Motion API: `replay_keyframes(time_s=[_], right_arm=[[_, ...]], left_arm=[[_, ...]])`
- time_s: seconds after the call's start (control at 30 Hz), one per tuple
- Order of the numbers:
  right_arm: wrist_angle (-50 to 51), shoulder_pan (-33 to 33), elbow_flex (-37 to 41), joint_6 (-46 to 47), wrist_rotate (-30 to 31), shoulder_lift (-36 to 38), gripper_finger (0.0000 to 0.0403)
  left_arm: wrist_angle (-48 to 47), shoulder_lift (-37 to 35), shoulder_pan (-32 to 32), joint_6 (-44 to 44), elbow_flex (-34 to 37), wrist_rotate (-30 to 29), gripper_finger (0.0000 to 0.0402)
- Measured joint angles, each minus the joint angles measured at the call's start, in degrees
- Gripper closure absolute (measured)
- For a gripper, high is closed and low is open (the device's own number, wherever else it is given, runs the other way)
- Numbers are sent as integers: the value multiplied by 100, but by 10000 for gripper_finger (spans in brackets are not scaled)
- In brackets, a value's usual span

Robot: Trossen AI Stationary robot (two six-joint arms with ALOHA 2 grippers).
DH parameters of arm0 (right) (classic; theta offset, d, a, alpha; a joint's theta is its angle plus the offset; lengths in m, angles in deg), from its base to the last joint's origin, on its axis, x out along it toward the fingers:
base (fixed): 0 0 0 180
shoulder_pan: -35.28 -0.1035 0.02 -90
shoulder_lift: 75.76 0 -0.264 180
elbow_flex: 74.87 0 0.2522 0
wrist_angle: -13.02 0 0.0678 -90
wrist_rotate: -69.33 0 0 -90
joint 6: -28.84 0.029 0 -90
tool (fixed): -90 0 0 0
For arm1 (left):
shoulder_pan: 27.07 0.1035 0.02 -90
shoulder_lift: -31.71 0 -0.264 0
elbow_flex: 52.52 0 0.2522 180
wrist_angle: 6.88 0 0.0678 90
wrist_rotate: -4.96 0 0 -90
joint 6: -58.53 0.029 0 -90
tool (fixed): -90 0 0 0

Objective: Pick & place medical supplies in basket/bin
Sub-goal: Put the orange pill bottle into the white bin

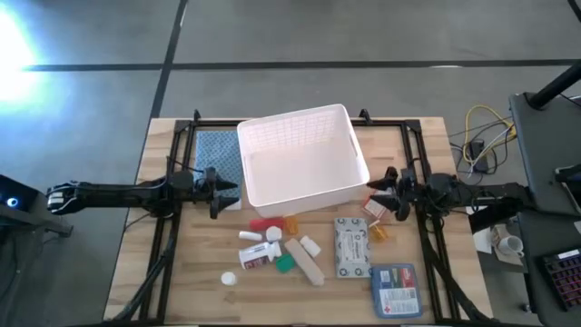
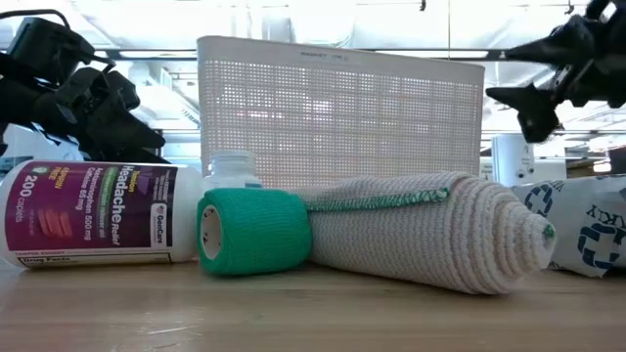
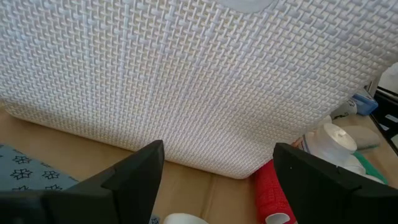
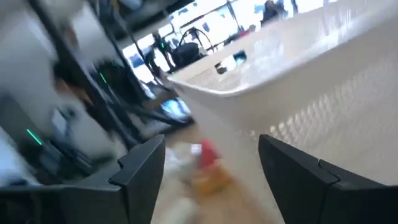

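Observation:
The white lattice basket [image 1: 304, 154] stands at the table's middle, toward the far side. The supplies lie on the table near it: a red piece [image 1: 265, 222], an orange vial [image 1: 291, 222], white pill bottles [image 1: 259, 254], a green roll [image 1: 285, 263], a pale tube [image 1: 304, 259], a grey packet [image 1: 351, 247], a blue pouch [image 1: 394, 289] and a small red-white box [image 1: 375, 211]. My left gripper [image 1: 229, 189] hangs open at the basket's left near corner, facing its wall [image 3: 205, 81]. My right gripper [image 1: 376, 193] hangs open at the basket's right near corner, above the small box.
A blue-grey patterned cloth [image 1: 221, 154] lies left of the basket, under my left arm. A white cap [image 1: 229, 279] sits near the table's near edge. Black frame rails [image 1: 163, 245] run along both sides of the table. In the low view a headache-relief bottle [image 2: 93, 213] lies in front.

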Motion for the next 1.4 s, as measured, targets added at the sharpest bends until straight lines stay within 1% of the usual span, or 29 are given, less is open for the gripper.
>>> replay_keyframes(time_s=[0.17, 0.2, 0.27, 0.33, 0.4, 0.47, 0.5, 0.57, 0.6, 0.67, 0.8, 0.83, 0.9, 0.97, 1.07, 1.17, 1.27, 1.4], right_arm=[[-59, 0, 0, 2578, 16, -5, 158], [-51, -8, 0, 2894, 16, -14, 158], [-62, -48, 0, 3118, -146, -21, 158], [-64, -119, 0, 3248, -723, -24, 158], [38, -227, -2, 3629, -1357, -61, 159], [187, -386, -2, 4106, -1799, -124, 159], [222, -499, -2, 4341, -1908, -171, 159], [274, -757, -27, 4815, -1841, -311, 159], [332, -902, -92, 4939, -1648, -420, 159], [349, -1212, -348, 5005, -906, -711, 159], [424, -1799, -1331, 4469, 854, -1617, 164], [656, -1925, -1635, 4401, 1189, -1905, 165], [1449, -2134, -2264, 4533, 1573, -2537, 167], [2672, -2305, -2908, 5147, 1593, -3236, 169], [4487, -2573, -3782, 6165, 1171, -4376, 170], [5877, -2797, -4602, 6667, 925, -5429, 170], [6562, -2908, -5280, 6672, 833, -6329, 170], [6983, -2890, -5819, 6447, 255, -7026, 170]], left_arm=[[0, 2, -1, 0, 0, 0, 121], [2, 2, 0, 0, 0, 0, 121], [0, 2, 0, 0, 0, 0, 121], [0, 2, 0, 0, 0, 0, 121], [0, 2, 1, 0, 0, -1, 121], [0, 2, -1, 0, 0, 0, 121], [0, 2, -1, 0, 0, 0, 121], [2, 2, 1, 0, 0, 0, 121], [0, 2, 0, 0, 0, 0, 121], [0, 2, -1, 0, -1, -1, 121], [0, 2, -1, 0, 0, 0, 121], [0, 2, -1, 0, 0, -1, 121], [0, 2, -1, 0, 0, 0, 121], [0, 2, 0, 0, 0, 0, 121], [0, 2, 1, 0, 0, 0, 121], [1, 2, 1, 0, 0, 0, 121], [2, 2, 0, 0, 0, 0, 121], [1, 2, 0, 0, 0, 0, 121]])
